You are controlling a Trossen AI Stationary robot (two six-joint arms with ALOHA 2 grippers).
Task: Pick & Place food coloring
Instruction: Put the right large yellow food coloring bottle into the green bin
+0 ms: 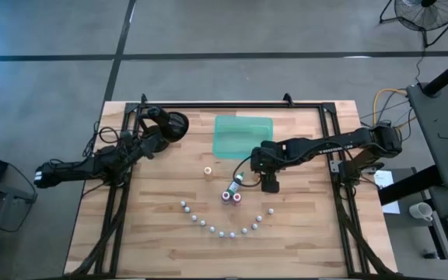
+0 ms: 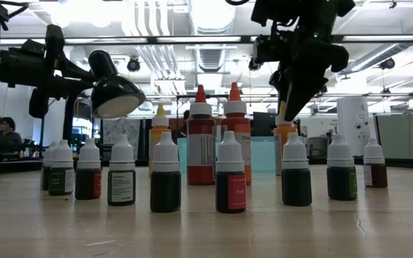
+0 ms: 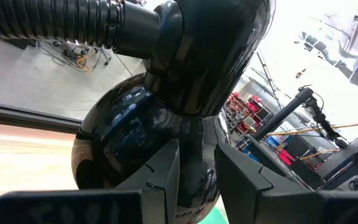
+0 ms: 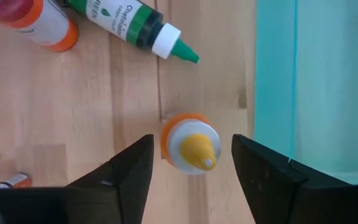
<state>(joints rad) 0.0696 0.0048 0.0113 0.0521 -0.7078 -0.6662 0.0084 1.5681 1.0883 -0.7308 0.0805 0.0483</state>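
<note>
An upright orange food coloring bottle with a yellow tip [image 4: 190, 143] stands on the wood table, also seen in the low view [image 2: 285, 140]. My right gripper [image 4: 191, 148] hangs over it, open and pointing steeply down. One finger stands on either side of the cap with a gap to each. In the high view this gripper [image 1: 260, 165] hides the bottle. A green bottle [image 4: 129, 25] lies on its side just beyond. Several small white-capped bottles [image 1: 220, 229] stand in an arc near the front. My left gripper [image 3: 197, 174] waits at the far left, fingers a little apart.
The flat translucent green tray [image 1: 243, 136] lies just on the far side of my right gripper. Two red bottles [image 1: 232, 197] and one more bottle [image 1: 208, 169] stand left of it. A black lamp head [image 1: 175, 124] sits close in front of my left gripper.
</note>
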